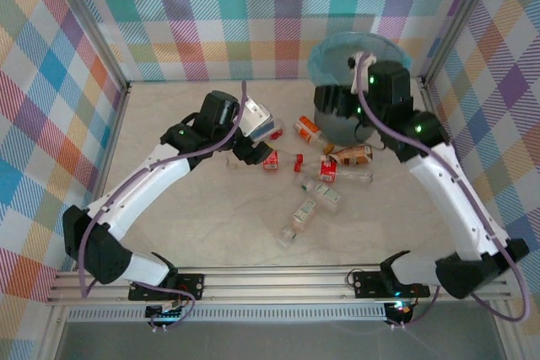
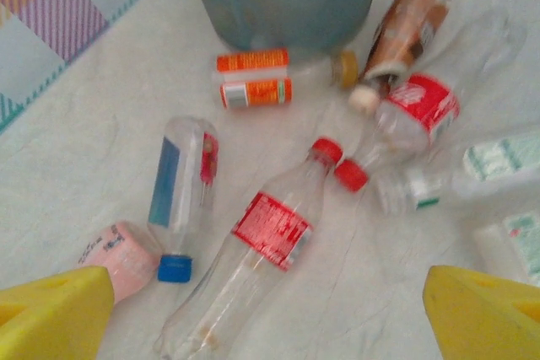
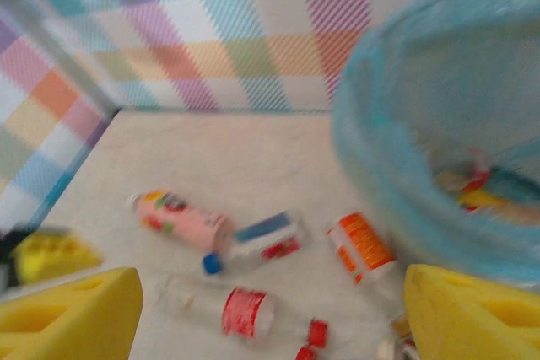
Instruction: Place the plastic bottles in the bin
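Several bottles, beneath left gripper, seemingly untouched

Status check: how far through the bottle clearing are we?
Partly done: some items already lie inside the bin, though they are blurred. Nothing is in hand: the left pincer hovers open over a red-label bottle, and the right pincer is open by the bin. Several plastic bottles are left on the table.

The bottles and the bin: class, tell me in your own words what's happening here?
Two robot arms must put plastic bottles from the table into the bin. The left gripper hovers open above a red-labelled bottle; the right gripper is open and empty beside the bin. Many bottles lie loose on the table; something blurred sits in the bin.
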Controlling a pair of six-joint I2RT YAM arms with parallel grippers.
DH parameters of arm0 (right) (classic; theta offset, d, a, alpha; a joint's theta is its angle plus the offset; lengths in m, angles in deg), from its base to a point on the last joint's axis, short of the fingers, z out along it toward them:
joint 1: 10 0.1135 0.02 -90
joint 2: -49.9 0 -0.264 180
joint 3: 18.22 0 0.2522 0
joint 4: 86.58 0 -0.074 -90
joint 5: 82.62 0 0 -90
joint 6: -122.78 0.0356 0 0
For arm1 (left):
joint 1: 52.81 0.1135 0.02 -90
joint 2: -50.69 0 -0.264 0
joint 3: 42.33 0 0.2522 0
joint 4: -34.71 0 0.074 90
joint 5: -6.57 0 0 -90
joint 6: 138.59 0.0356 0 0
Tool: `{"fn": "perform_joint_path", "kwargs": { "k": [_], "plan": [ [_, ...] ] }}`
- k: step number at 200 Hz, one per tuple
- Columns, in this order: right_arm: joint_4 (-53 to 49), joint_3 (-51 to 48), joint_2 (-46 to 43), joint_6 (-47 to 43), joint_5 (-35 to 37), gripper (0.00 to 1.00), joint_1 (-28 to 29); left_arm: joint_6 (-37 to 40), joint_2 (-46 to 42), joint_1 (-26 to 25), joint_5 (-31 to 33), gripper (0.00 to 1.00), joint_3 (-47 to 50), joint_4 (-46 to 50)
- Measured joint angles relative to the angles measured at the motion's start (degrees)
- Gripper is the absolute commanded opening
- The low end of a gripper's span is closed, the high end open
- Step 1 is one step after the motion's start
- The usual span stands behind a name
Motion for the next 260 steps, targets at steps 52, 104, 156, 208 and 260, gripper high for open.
{"fn": "perform_joint_path", "kwargs": {
  "k": [52,104,156,208,260],
  "plan": [
    [3.4,-18.3,-11.0,2.5,-4.7,0.76,3.3,14.1,8.9,8.1,-8.3,0.92,2.0,0.7],
    [3.7,-23.1,-13.7,4.8,-6.7,0.77,4.8,22.8,18.1,9.1,-8.8,0.92,2.3,0.4],
    [4.9,-23.1,-13.7,4.8,-7.3,0.77,4.9,27.1,23.5,9.5,-5.3,0.93,2.3,-0.3],
    [4.8,-23.1,-13.7,4.8,-7.5,0.77,5.0,28.4,27.4,9.9,-2.8,0.91,2.0,-1.4],
    [4.6,-23.1,-13.7,4.8,-7.5,0.76,5.0,29.5,28.2,9.9,-1.6,0.69,3.2,-3.0]
  ]
}}
